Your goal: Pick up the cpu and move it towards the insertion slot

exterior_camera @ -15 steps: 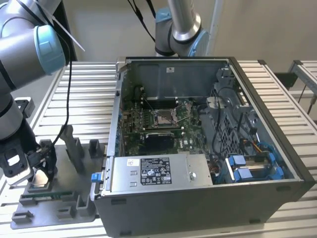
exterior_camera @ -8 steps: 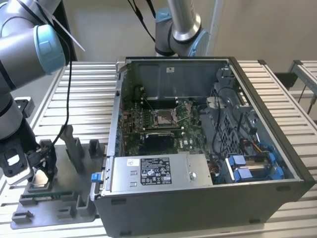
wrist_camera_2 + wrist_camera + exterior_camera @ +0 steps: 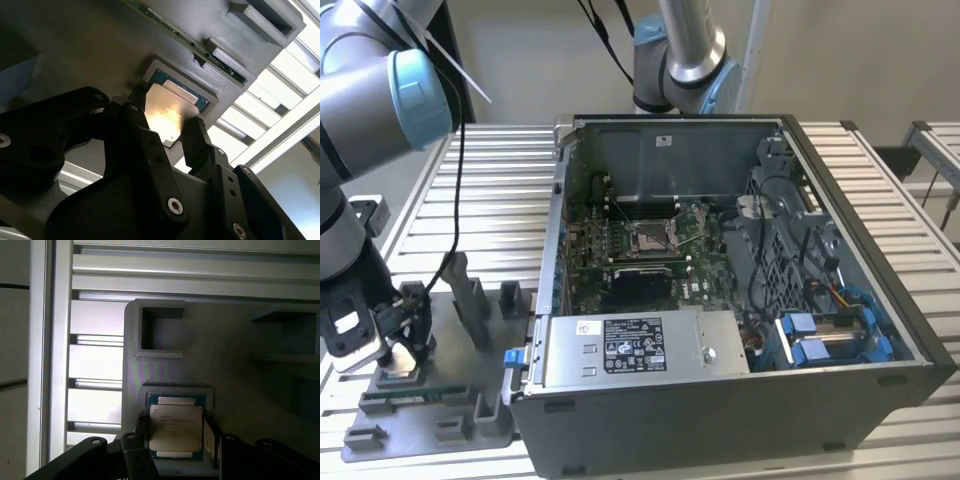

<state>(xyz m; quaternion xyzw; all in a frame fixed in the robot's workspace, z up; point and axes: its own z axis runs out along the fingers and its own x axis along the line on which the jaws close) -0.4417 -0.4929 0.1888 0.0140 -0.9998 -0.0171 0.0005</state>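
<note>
Gripping the cpu (image 3: pixel 176 427), a small flat square chip with a silvery metal top over a green-rimmed base, is the step I judge to be in hand. My black gripper (image 3: pixel 402 345) is down at the exterior view's lower left. In both wrist views my fingers (image 3: pixel 197 137) are clamped against two opposite edges of the chip, which lies flat in the shallow square nest of a grey plastic fixture tray (image 3: pixel 470 400). To do this well, I think the hold should sit evenly on both edges and be no firmer than needed. The chip should come straight up and level, since the nest's low rim hugs it closely and a tilt could catch a corner. The insertion slot (image 3: pixel 650 237), a square silver-framed socket with a dark centre, is well apart from me. It lies on the green board deep inside the open dark grey computer case (image 3: pixel 720 400), so the case's near wall stands between us. The tray's upright grey posts (image 3: pixel 470 300) rise just beside my wrist, and a long thin green memory stick (image 3: pixel 415 397) lies along the tray's front. Everything rests on a ribbed aluminium tabletop (image 3: pixel 500 180), pale and bright with glare. A second grey robot arm (image 3: pixel 680 50) stands behind the case before a plain beige wall.
</note>
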